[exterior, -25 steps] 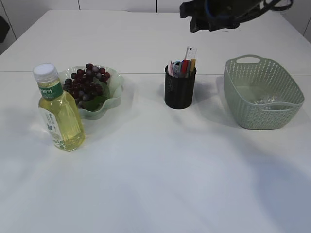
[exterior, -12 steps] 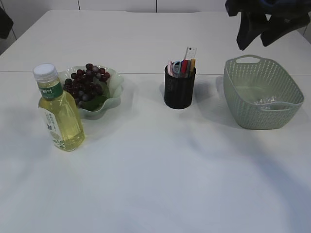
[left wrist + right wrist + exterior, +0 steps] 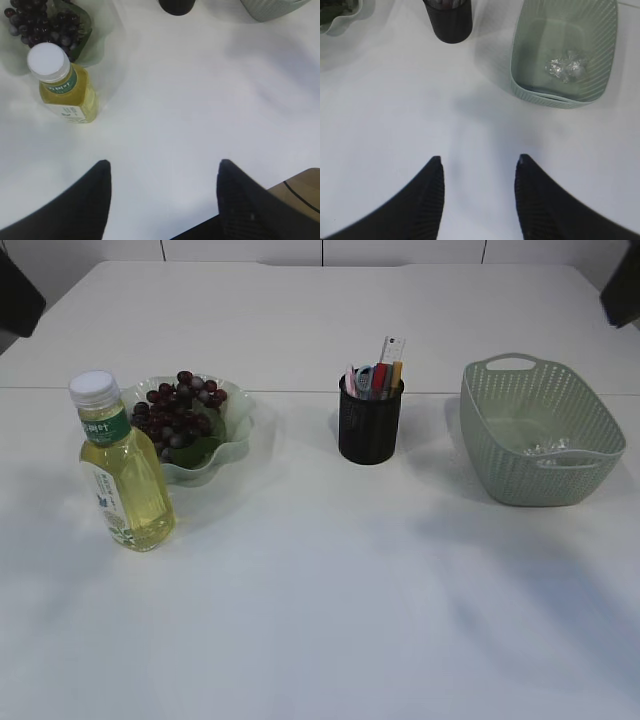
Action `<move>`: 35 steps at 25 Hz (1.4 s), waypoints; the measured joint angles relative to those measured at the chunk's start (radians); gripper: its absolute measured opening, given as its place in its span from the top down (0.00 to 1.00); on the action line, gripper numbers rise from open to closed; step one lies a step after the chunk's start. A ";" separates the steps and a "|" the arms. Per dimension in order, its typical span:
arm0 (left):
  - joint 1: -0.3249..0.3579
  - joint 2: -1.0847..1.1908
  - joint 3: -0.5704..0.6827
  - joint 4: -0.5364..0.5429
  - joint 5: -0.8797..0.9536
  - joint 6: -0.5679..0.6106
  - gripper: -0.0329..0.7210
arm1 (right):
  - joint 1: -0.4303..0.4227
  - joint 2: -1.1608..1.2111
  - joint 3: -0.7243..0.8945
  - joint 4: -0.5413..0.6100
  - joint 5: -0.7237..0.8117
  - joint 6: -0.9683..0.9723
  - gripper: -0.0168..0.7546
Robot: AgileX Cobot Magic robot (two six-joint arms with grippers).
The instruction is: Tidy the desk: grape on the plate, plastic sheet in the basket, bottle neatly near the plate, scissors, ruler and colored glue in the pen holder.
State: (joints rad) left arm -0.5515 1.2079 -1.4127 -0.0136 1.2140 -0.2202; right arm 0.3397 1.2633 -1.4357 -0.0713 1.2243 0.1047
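**Desk in order, both grippers high and empty-handed**

Left of frame in the exterior view, the grape bunch (image 3: 178,410) sits in the pale green plate (image 3: 232,432); the bottle (image 3: 122,470) stands upright just in front of it, lower left, white cap on, yellow liquid inside; centre frame, the black mesh pen holder (image 3: 370,424) carries the scissors, ruler and colored glue as a cluster poking out of its top; right of frame, the green basket (image 3: 540,430) holds the crumpled plastic sheet (image 3: 565,65) on its floor; the left gripper (image 3: 162,170) hangs above the white table (image 3: 330,590), jaws spread, nothing between them; the right gripper (image 3: 479,165) likewise, jaws parted over bare table, holding nothing.
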 joint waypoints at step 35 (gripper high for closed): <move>-0.118 -1.057 0.517 0.431 0.048 -0.167 0.35 | 0.000 -0.976 0.492 -0.050 0.018 -0.114 0.49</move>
State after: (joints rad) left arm -0.6695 0.1508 -0.8960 0.4172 1.2623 -0.3874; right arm 0.3397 0.2871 -0.9438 -0.1209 1.2424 -0.0095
